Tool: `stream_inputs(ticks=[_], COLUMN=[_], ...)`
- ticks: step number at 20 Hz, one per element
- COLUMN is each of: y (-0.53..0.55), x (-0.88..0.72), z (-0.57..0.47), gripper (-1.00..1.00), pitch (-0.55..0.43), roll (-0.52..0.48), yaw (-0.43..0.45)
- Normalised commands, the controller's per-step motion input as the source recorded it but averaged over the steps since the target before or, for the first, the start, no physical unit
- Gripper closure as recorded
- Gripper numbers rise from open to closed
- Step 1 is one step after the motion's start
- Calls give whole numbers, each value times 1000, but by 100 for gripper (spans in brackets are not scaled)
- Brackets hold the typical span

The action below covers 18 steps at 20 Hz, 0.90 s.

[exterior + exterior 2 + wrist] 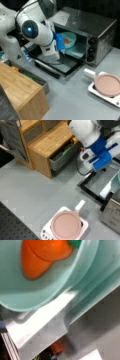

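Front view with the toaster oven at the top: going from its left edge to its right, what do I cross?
Wooden cabinet → robot arm → blue claw at the oven mouth → teal bowl holding a carrot → toaster oven knobs → pink pan on its white base.

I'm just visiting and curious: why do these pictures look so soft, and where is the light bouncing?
In both front views everything is blurred; in a front view the oven top shows pale glare, and the claw reaches into its mouth. In the wrist view the bowl and carrot fill the picture, very close and soft-edged, with a bright reflective strip below.
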Motion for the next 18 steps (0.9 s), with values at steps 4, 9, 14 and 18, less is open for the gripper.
stream_inputs(ticks=[4,9,14,18], y=[365,200,41,4], x=[51,-44,-111,-143], z=[-66,-50,-66,-112], gripper=[-100,-100,-100,-100], pitch=[19,-32,-75,-104], roll=[-330,-176,-42,-4], yaw=[-251,-171,-94,-66])
